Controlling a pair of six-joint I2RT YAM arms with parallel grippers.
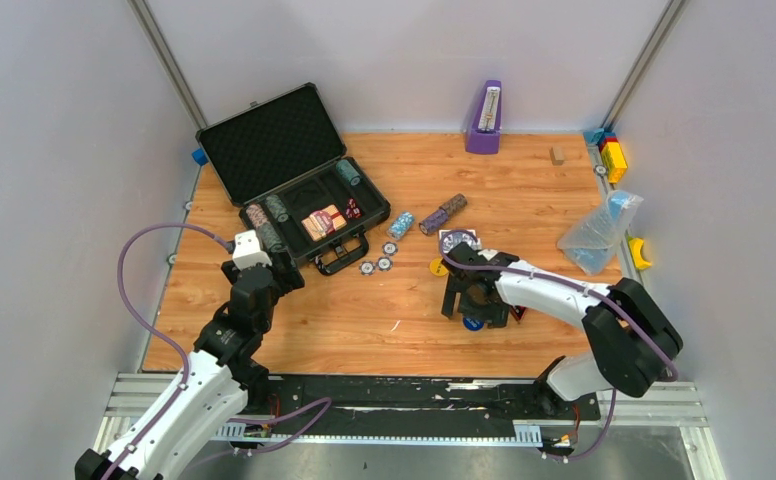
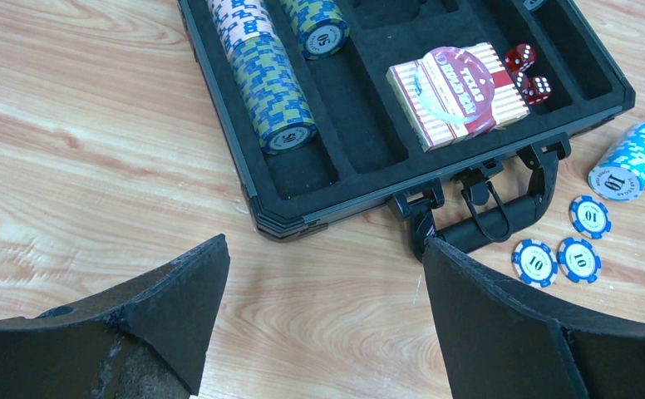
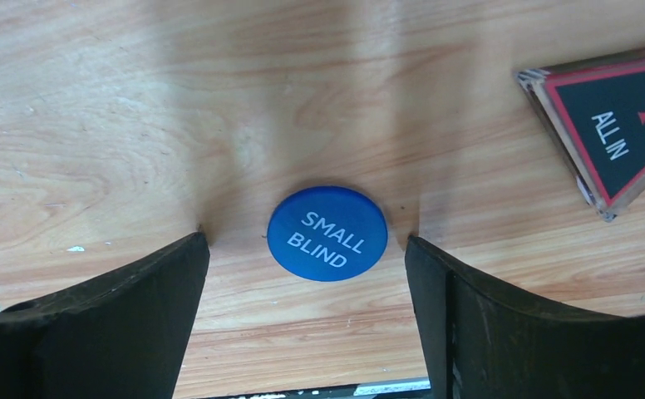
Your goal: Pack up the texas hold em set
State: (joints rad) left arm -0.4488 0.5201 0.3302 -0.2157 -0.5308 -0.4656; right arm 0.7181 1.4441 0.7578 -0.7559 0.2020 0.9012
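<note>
While left claw (image 2: 323, 245) gapes, right claw (image 3: 304, 239) spread astride blue button (image 3: 327, 233); wood table (image 1: 364, 320), grey walls (image 1: 414, 50).

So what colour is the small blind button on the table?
The small blind button is blue with white lettering; the right wrist view shows it best.

Wooden table (image 1: 344, 320) carrying open case (image 1: 264, 150). Loose chips (image 1: 384, 264) just right of case handle. Blue roll (image 1: 401, 224) and purple roll (image 1: 442, 213) beside case's right end. Yellow button (image 1: 438, 267) and blue button (image 3: 327, 233) farther right. Metronome (image 1: 484, 118) and bag (image 1: 599, 232) well right.
</note>
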